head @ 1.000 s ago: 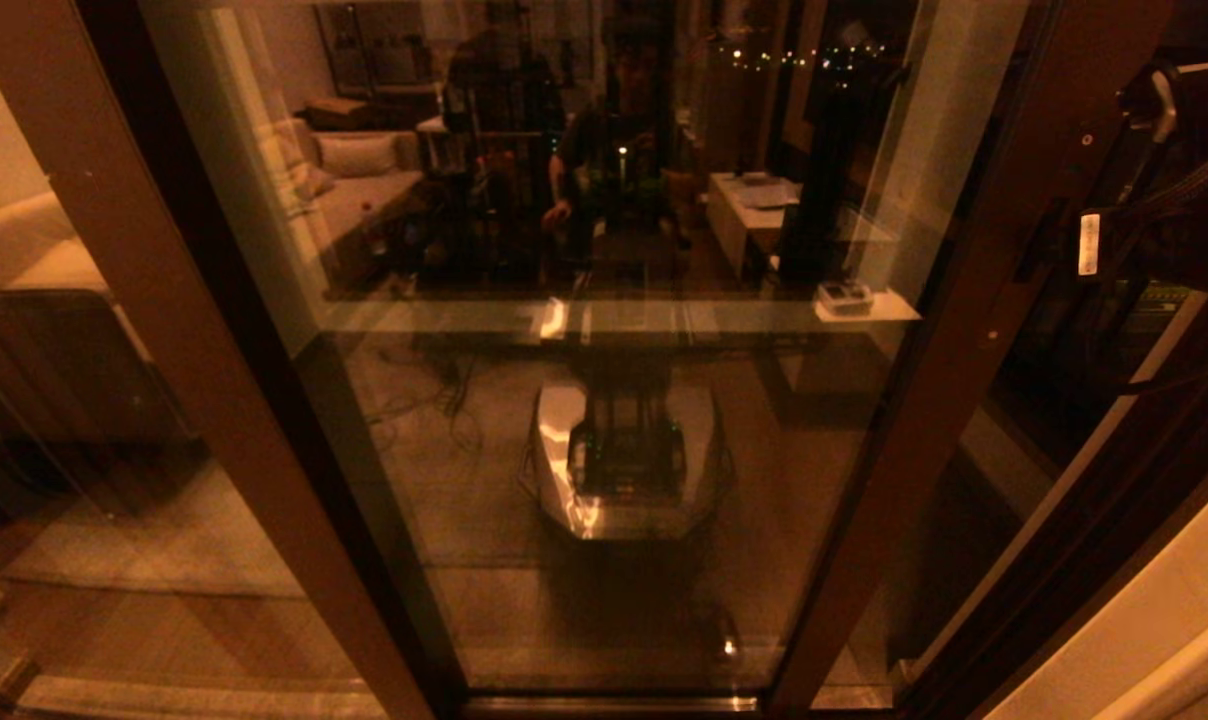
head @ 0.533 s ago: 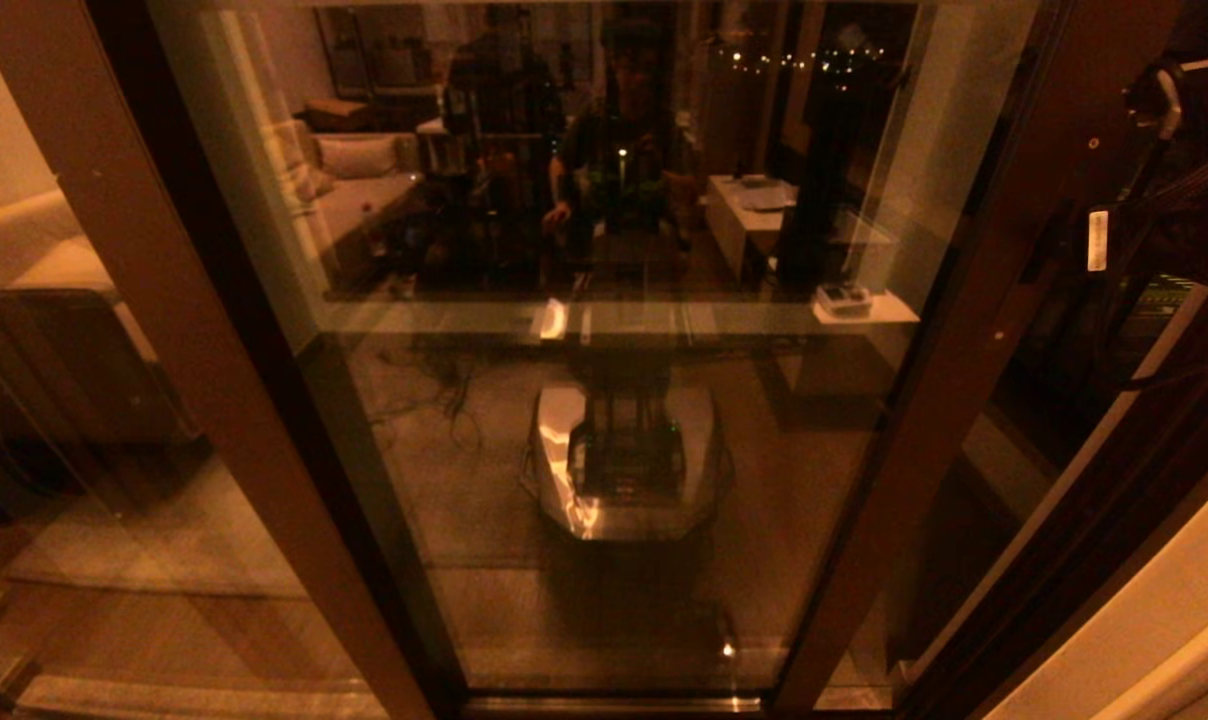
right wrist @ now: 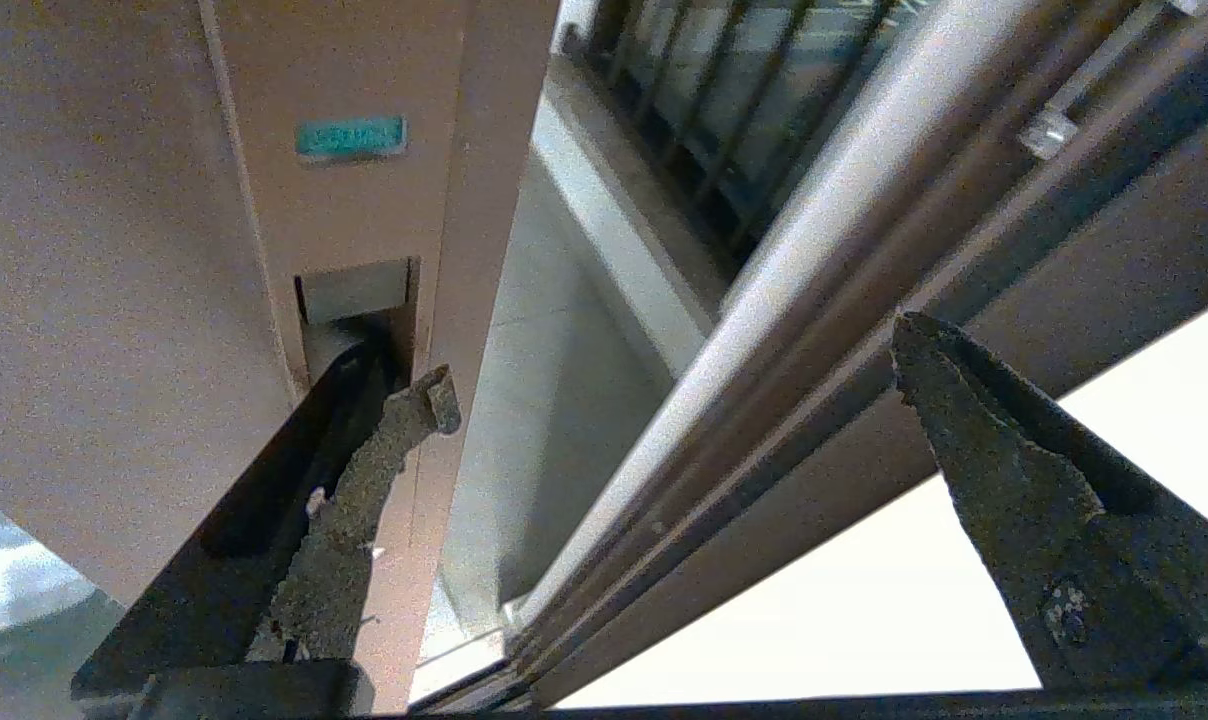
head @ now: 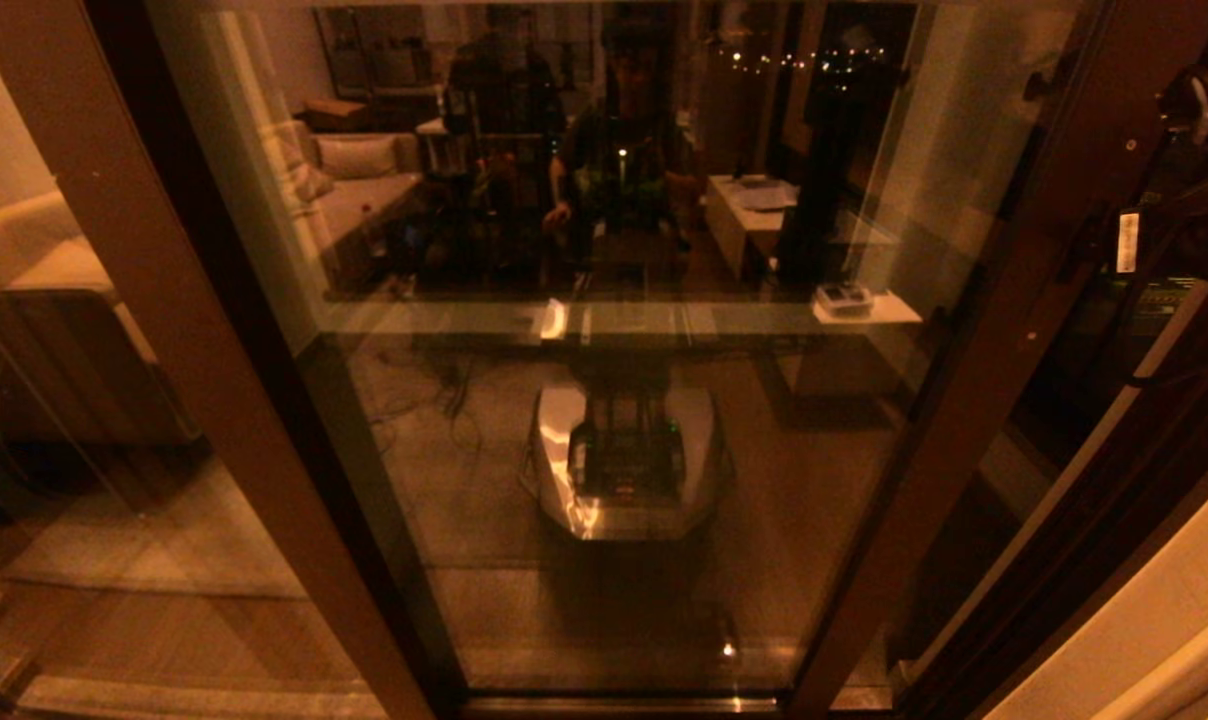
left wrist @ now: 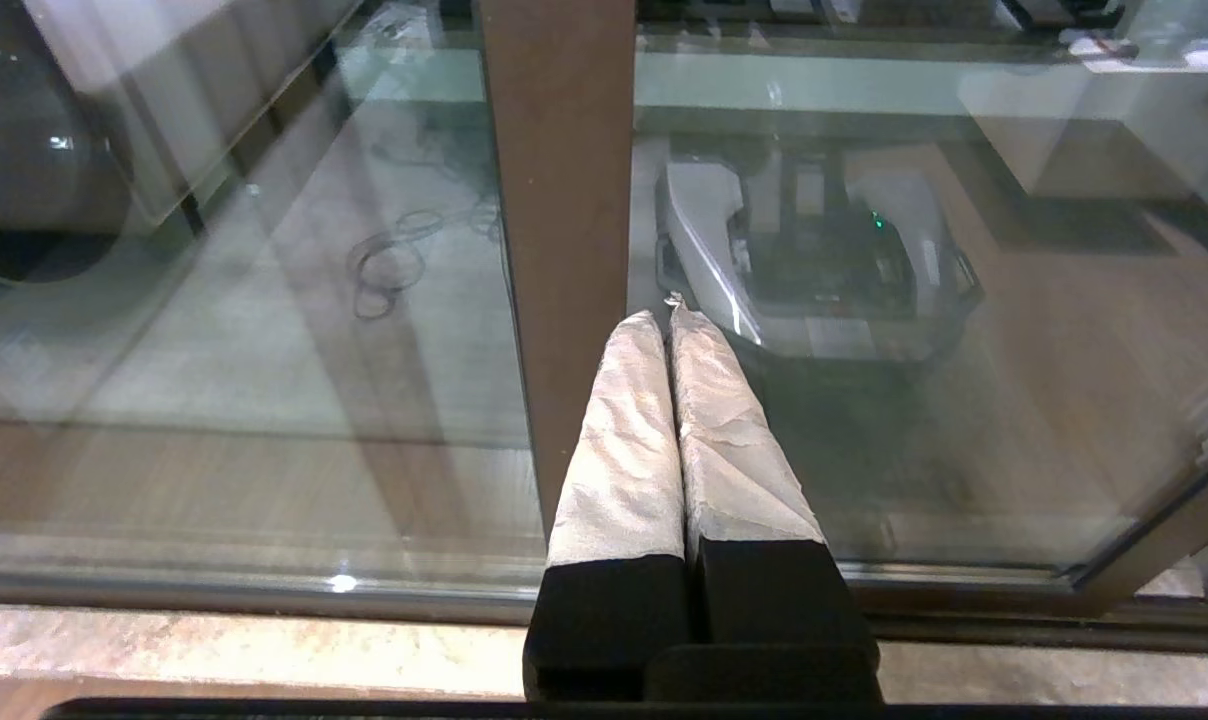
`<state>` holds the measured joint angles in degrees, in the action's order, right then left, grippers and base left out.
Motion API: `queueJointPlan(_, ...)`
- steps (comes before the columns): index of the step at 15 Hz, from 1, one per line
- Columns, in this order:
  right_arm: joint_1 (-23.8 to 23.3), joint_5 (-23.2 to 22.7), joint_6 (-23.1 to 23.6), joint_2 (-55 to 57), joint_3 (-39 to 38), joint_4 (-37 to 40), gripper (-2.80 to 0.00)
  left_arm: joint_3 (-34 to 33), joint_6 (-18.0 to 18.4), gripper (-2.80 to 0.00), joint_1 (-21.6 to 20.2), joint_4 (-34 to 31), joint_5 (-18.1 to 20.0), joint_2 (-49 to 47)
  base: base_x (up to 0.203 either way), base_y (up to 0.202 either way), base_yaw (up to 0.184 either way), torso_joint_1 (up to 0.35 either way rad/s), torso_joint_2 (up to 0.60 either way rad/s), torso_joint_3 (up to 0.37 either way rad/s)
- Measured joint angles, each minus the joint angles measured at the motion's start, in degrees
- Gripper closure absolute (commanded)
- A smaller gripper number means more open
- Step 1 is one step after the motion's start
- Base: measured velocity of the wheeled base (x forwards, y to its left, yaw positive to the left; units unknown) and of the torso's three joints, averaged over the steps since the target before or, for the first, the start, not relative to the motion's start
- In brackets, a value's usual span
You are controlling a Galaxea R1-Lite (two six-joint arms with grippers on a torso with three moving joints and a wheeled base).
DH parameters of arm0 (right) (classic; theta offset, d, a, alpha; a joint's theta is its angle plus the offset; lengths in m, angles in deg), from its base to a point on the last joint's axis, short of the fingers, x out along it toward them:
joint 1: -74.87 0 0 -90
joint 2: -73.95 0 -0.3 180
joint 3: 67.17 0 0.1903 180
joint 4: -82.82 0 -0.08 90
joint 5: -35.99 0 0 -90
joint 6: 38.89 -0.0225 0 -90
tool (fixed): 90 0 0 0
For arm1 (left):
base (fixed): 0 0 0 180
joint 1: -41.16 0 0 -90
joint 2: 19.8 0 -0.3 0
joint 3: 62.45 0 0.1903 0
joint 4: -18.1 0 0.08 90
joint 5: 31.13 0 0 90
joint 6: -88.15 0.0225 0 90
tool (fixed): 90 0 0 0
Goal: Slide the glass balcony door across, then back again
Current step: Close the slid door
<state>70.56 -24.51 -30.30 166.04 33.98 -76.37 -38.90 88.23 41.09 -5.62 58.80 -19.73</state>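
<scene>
The glass balcony door (head: 604,420) fills the head view, and its brown right upright (head: 1014,300) carries small screws. My right arm (head: 1164,210) reaches that upright at the upper right. In the right wrist view my right gripper (right wrist: 674,355) is open. One of its fingers (right wrist: 384,450) is hooked into the handle recess (right wrist: 354,300) in the door's edge, and the other finger (right wrist: 1004,470) hangs free on the jamb side. My left gripper (left wrist: 664,318) is shut on nothing, low in front of a brown upright (left wrist: 564,180) and the glass.
The fixed jamb and its rails (right wrist: 814,290) run close beside the door's edge, leaving a narrow gap. Black railing bars (right wrist: 724,110) stand outside. A pale wall (head: 1164,620) lies at the right. The floor track (left wrist: 264,590) runs along the door's foot.
The door's right upright has slid to the right, narrowing the gap to the jamb. My right arm moved right with it. The left side looks unchanged.
</scene>
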Motion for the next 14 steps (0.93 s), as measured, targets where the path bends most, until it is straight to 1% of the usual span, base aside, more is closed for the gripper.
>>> queueJointPlan(2,-1.2,-0.5,0.3,0.0,-0.6,-1.1,-2.80,0.0,0.0,0.00,0.0,0.0,0.0,0.0,0.000,0.000,0.000,0.000,0.00,0.000)
queueJointPlan(6,-3.7,-1.0,2.3,1.1,-1.0,-4.3,-2.80,0.0,0.0,0.00,0.0,0.0,0.0,0.0,0.000,0.000,0.000,0.000,0.00,0.000)
queueJointPlan(8,-4.9,-2.7,2.4,1.3,-1.0,-4.6,-2.80,0.0,0.0,0.00,0.0,0.0,0.0,0.0,0.000,0.000,0.000,0.000,0.00,0.000)
queueJointPlan(14,-7.4,-3.6,2.6,2.3,-0.6,-5.6,-2.80,0.0,0.0,0.00,0.0,0.0,0.0,0.0,0.000,0.000,0.000,0.000,0.00,0.000)
